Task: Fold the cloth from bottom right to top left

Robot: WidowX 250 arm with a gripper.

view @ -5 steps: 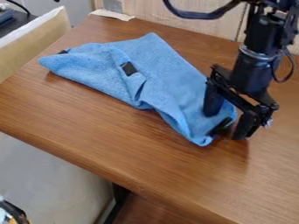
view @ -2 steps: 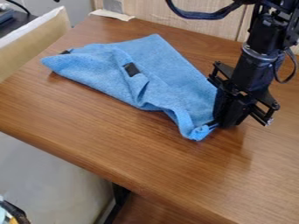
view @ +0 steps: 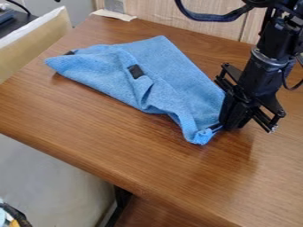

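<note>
The black gripper (view: 223,126) hangs low at the right of the table, its fingers shut on the bottom right corner of the blue cloth. The cloth (view: 177,82) lies crumpled across the upper middle of the table, stretching from that corner to a point at the upper left. A black patch shows on its middle and another dark one at its left end. A small bunched end of cloth sticks out to the left of the fingertips.
The brown wooden table (view: 118,137) has its front edge running from the left down to the bottom right. A pale wooden wall (view: 177,17) stands behind it, with a scrap of paper (view: 114,15) at the back edge.
The gripper has closed on the cloth's bottom right corner and bunched it. Since then it has shifted slightly right, and the cloth has slid a little the same way.
</note>
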